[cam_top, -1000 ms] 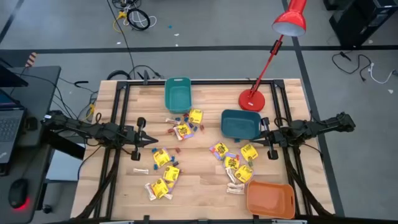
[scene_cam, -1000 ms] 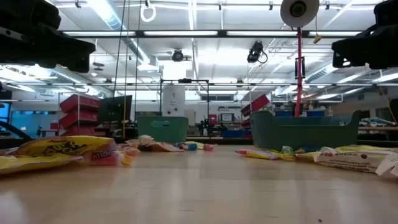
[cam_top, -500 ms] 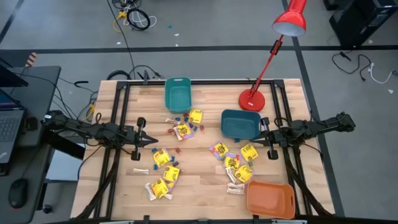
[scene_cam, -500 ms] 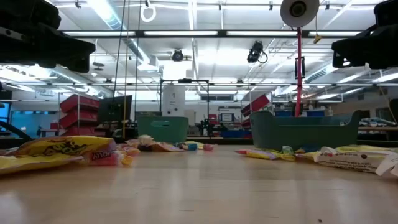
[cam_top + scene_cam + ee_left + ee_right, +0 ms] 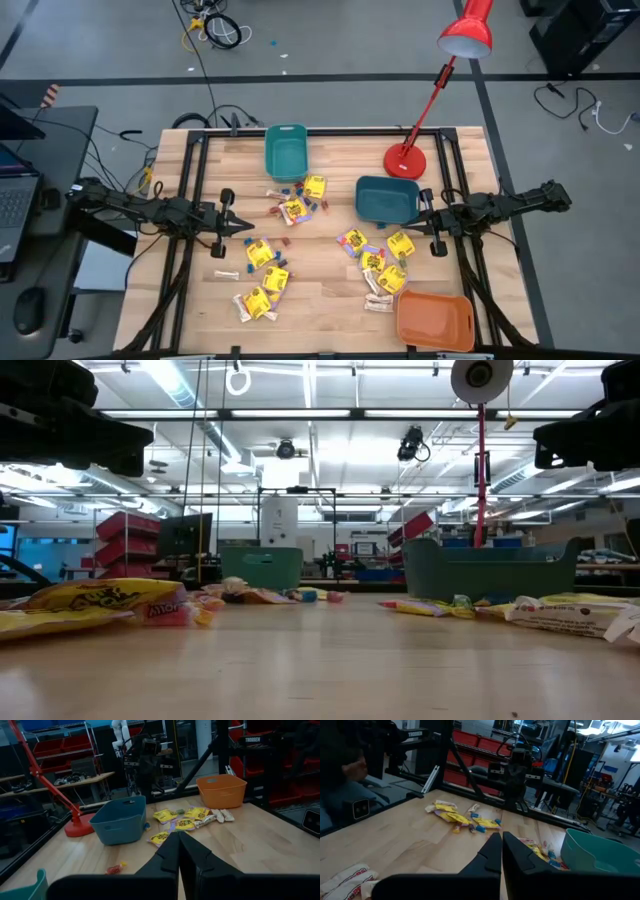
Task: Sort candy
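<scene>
No change from a second ago: left gripper point(image 5: 247, 228) and right gripper point(image 5: 414, 224) hover with fingers together, empty; candy point(image 5: 266, 282) lies scattered, untouched

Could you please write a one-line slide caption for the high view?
Both arms wait with left pincer and right pincer shut above scattered candy among three bins.

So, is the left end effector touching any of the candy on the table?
Apart. In the high view the left end effector, shut and empty, shows bare wood between its tip and the nearest yellow packet. The low view shows both arms held above the table.
</scene>
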Tool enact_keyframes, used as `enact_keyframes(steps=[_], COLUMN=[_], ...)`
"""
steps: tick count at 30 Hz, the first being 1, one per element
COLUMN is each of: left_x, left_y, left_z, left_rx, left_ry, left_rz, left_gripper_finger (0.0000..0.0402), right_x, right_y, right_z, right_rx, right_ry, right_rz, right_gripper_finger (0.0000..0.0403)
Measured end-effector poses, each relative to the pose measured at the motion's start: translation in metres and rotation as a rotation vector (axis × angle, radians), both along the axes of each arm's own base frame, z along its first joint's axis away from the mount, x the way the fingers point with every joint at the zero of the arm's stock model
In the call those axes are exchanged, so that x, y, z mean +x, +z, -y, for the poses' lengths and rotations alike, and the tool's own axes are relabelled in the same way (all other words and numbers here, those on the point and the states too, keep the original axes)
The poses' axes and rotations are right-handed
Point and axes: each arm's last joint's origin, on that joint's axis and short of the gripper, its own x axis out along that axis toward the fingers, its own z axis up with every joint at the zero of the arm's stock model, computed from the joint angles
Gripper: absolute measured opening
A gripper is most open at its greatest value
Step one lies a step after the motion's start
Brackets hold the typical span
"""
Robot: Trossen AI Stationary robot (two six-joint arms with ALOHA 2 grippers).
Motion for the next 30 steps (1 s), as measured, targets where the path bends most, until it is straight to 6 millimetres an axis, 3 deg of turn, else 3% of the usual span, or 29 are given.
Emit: enact_keyframes(steps=[15, 24, 30], left_x=[0.0, -0.001, -0.003], left_y=[0.001, 0.016, 0.025], left_z=[0.0, 0.0, -0.001], left_rx=[-0.012, -0.293, -0.323], left_ry=[0.0, -0.023, -0.036], left_rz=[0.007, 0.136, 0.226], left_gripper_finger=[0.0008, 0.0008, 0.0008], right_x=[0.0, 0.0, 0.0], right_y=[0.0, 0.004, 0.006], right_z=[0.0, 0.0, 0.0], right_rx=[0.0, 0.065, 0.072], right_ry=[0.0, 0.01, 0.01], right_rz=[0.0, 0.034, 0.049], right_gripper_finger=[0.0003, 0.0003, 0.0003])
